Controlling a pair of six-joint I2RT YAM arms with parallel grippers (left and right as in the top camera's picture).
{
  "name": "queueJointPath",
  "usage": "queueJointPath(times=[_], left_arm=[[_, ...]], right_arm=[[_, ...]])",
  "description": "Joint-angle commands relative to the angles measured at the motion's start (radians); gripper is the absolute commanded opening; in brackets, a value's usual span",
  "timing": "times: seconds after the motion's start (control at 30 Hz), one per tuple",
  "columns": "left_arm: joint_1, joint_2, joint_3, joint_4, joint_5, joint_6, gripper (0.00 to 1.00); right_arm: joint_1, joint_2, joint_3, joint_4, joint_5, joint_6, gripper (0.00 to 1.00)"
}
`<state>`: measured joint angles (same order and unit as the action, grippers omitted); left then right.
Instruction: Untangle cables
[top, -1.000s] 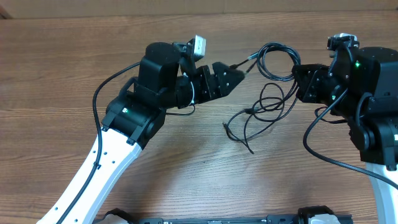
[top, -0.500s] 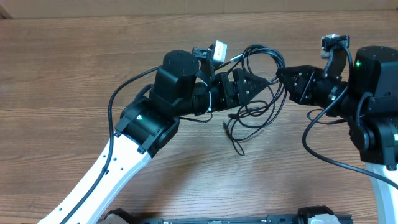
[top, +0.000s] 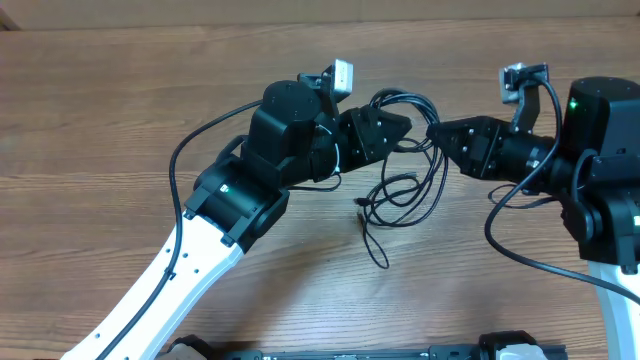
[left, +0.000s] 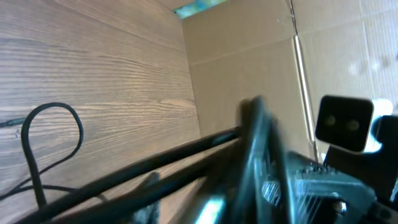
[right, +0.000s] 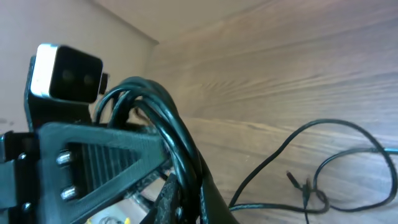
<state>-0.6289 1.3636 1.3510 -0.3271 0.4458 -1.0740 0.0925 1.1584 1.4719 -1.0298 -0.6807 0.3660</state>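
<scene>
Overhead: right claw (top: 437, 133) clamped on cables (top: 400, 97), left claw still closing around them, tips near; likely to pass bunch from right claw to left, strands trailing on surface (top: 100, 120).

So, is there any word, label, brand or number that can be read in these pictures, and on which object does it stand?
No readable text in any view.
The cables, table and cardboard wall: bare.
White wrist camera: no label visible.
Green light on the right arm: only a lamp, no writing.
</scene>
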Motion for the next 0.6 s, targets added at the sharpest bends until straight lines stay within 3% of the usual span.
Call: queueJointPath(times=[0.0,0.2,0.27,0.33,0.37,0.47,0.57], left_arm=[[0.000,0.015,0.014,-0.001,-0.020,0.029,0.07],[0.006,0.015,0.014,-0.002,-0.030,0.102,0.04],[0.014,0.015,0.014,-0.013,-0.031,0.135,0.04],[0.035,0.015,0.014,-0.056,-0.031,0.167,0.04],[0.045,0.015,0.014,-0.074,-0.032,0.179,0.04],[0.083,0.015,0.014,-0.136,-0.037,0.204,0.04],[0.121,0.015,0.014,-0.180,-0.034,0.238,0.04]], right_arm=[[0.005,-0.013,0.028,-0.018,-0.038,-0.008,0.04],[0.005,-0.013,0.028,-0.061,0.111,-0.061,0.07],[0.005,-0.013,0.028,-0.051,0.188,-0.061,0.24],[0.005,-0.011,0.028,-0.029,0.225,-0.081,0.57],[0.005,-0.010,0.029,-0.023,0.225,-0.083,0.64],[0.005,0.003,0.029,-0.010,0.225,-0.083,0.70],[0.005,0.034,0.029,-0.002,0.225,-0.083,0.70]])
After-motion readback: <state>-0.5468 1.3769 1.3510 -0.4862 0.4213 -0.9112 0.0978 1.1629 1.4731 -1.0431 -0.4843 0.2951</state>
